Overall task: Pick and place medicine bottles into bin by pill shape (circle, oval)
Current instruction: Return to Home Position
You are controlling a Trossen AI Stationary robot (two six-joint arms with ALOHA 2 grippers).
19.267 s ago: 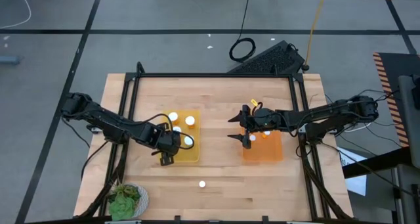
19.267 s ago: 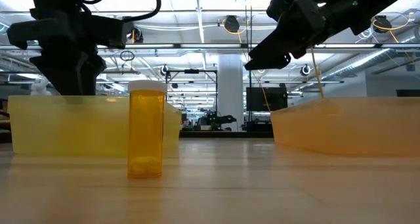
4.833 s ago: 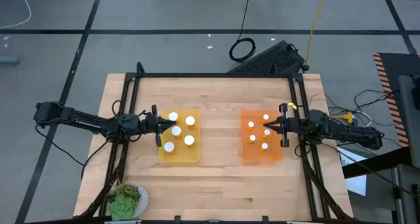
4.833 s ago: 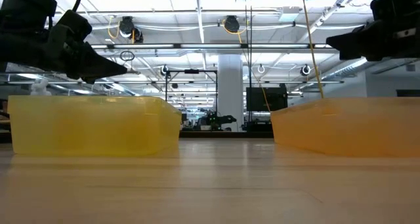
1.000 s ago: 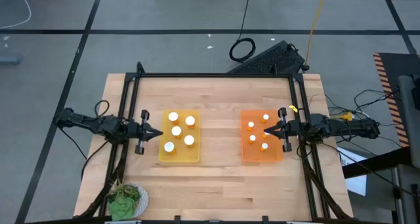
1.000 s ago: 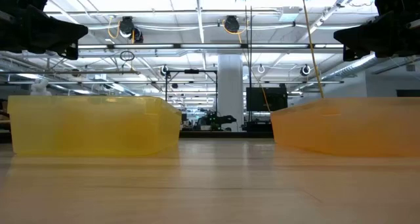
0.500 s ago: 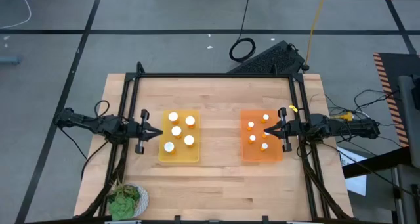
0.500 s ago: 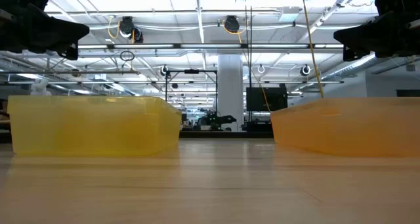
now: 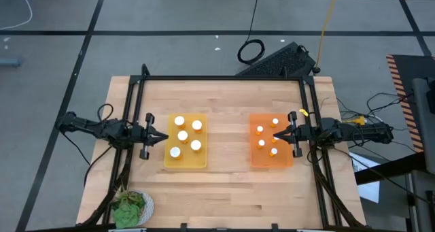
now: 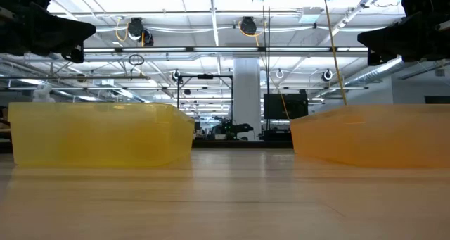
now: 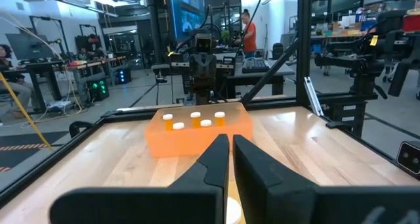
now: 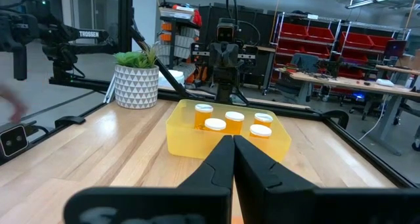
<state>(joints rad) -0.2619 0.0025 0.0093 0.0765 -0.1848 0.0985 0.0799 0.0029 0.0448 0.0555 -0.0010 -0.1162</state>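
Nothing has shifted in the last second: both arms sit drawn back at the bench (image 9: pixel 224 184) edges. Five seconds back the left jaws (image 9: pixel 155 137) reached over the yellow tray (image 9: pixel 185 141); now they hang just outside its near wall, clenched tip to tip and holding nothing. Five white-capped bottles (image 9: pixel 182 135) stand inside that tray, straight ahead of those jaws. Across the bench, the right jaws (image 9: pixel 287 133) hover over the outer edge of the orange tray (image 9: pixel 270 150), also clenched and bare, with five smaller-capped bottles (image 9: pixel 261 143) just beyond their tips. Between the two trays lies open wood. A green plant (image 9: pixel 129 206) rests at the bench corner beside the left arm, well apart from both trays.
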